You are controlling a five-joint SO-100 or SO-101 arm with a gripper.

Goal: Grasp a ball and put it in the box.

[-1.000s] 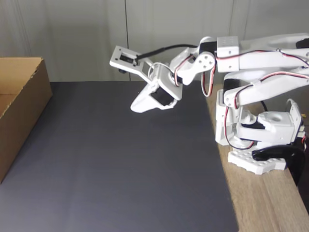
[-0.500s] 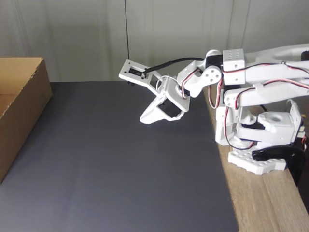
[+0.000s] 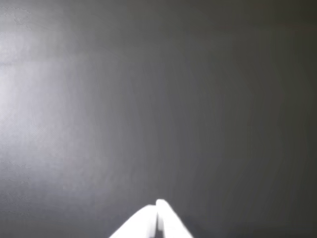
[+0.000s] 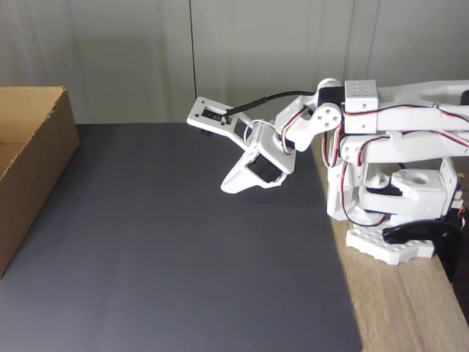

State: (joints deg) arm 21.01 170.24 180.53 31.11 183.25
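The brown cardboard box [image 4: 33, 158] stands at the left edge of the fixed view, its open top facing up. The ball is out of view. My white gripper [image 4: 229, 188] hangs above the dark mat near its right side, folded back toward the arm base, far from the box. In the wrist view the two white fingertips of the gripper [image 3: 157, 204] meet at the bottom edge over bare dark mat. The jaws are shut with nothing between them.
A dark grey mat [image 4: 168, 249] covers most of the table. The arm base [image 4: 399, 205] sits on a wooden strip [image 4: 410, 308] along the right. Grey wall panels stand behind.
The arm has drawn back to the right toward its base, and the gripper has dropped slightly. The jaws stay shut.
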